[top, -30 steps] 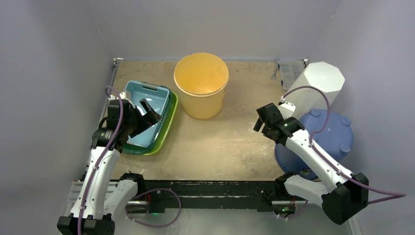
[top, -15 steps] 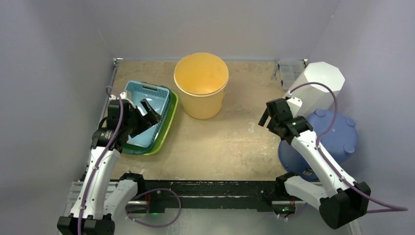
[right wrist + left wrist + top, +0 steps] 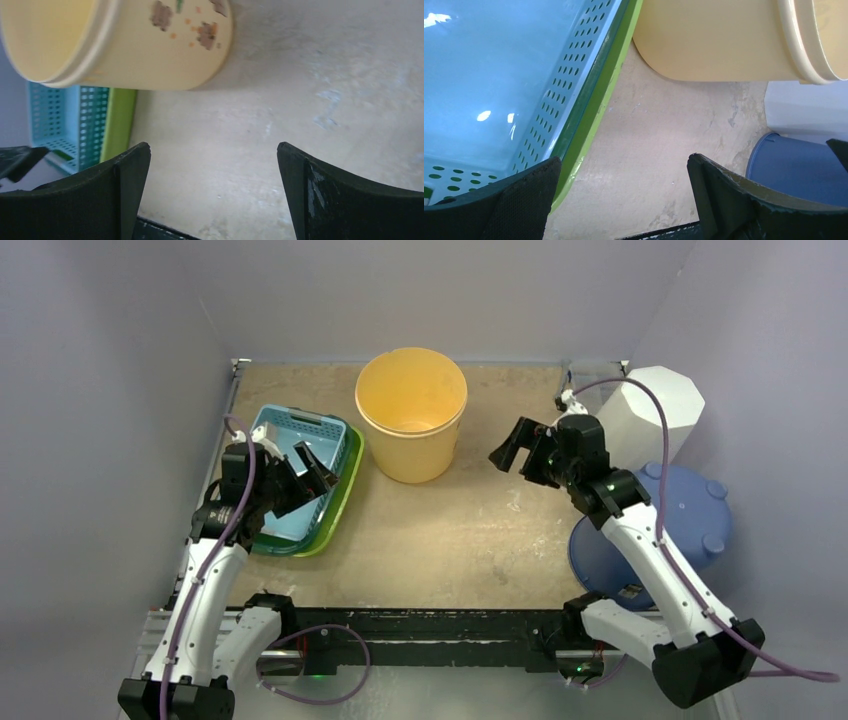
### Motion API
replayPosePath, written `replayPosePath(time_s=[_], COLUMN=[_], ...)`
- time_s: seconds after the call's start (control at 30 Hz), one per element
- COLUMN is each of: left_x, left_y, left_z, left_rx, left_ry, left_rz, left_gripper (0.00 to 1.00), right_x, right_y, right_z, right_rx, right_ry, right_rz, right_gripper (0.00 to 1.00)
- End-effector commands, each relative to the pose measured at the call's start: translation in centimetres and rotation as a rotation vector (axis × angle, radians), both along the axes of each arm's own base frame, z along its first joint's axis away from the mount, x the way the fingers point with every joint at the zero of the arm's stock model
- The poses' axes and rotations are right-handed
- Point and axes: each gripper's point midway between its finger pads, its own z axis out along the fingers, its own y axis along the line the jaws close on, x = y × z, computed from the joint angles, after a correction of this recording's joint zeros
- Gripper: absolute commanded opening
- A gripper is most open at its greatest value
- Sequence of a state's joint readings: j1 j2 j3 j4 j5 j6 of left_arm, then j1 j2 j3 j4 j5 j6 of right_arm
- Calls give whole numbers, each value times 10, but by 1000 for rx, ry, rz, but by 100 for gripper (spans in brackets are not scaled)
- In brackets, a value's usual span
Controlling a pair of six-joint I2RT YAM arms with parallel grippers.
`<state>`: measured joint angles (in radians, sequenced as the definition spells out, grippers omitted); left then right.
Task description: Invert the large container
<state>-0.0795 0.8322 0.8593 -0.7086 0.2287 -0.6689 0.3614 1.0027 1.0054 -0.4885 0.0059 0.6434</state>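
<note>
Blue tub, now upside down at the right, is what we take to be the large container. The yellow bucket stands upright with its mouth open to the ceiling, at the far middle of the desk [image 3: 450, 530], just beside the blue basket [image 3: 300, 418] and the green tray [image 3: 345, 495] under it.

We judge the step in hand to be the retreat from the turned-over tub, with nothing gripped now. The right pincer [image 3: 515, 452] is spread wide and empty, hanging above bare desk to the right of the bucket, near it but clearly apart. In the right wrist view the bucket [image 3: 150, 45] sits up and to the left, outside the gap between the fingers [image 3: 125, 195], so the pincer [image 3: 212, 147] is not lined up on it.

The left pincer [image 3: 305, 472] is also wide and empty, over the basket. From its wrist, the bucket's wall [image 3: 714, 40] shows at the upper right, off to one side.

To do this well, we would not try to grip the tub again, since it already rests upside down. Better to draw the right pincer well clear, with its fingers open, and leave the tub as it lies. The other pincer can keep away too, so the tub is not knocked.
</note>
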Motion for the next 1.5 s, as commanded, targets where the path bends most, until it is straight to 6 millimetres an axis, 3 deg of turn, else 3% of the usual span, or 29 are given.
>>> replayPosePath(time_s=[0.0,0.2,0.4,0.5,0.67,0.77,0.87,1.03,1.27,1.47], left_x=[4,1,1,1,1,2,3,7,9,5], left_y=[-9,-14,-15,-15,-14,-15,-16,-19,-20,-19], left_z=[6,4,8,7,4,3,1,0,5,4], left_rx=[-36,-64,-73,-75,-68,-67,-67,-78,-86,-84], left_ry=[-47,-39,-47,-45,-42,-38,-35,-33,-48,-46], left_rz=[-50,-63,-63,-60,-63,-69,-74,-88,-90,-83], left_gripper=[96,96,96,96,96,96,96,96,95,95], right_x=[22,43,58,57,32,5,-23,-50,-69,-60], right_y=[41,57,67,62,35,9,-22,-65,-114,-123], right_z=[62,86,84,74,29,-3,-21,-33,-47,-35], right_rx=[161,231,226,177,46,-28,-77,-166,-355,-400], right_ry=[-149,-200,-158,-123,-3,88,127,155,246,189], right_rz=[151,172,197,187,132,36,-108,-288,-499,-527], right_gripper=[98,98,98,98,99,99,99,99,99,99])
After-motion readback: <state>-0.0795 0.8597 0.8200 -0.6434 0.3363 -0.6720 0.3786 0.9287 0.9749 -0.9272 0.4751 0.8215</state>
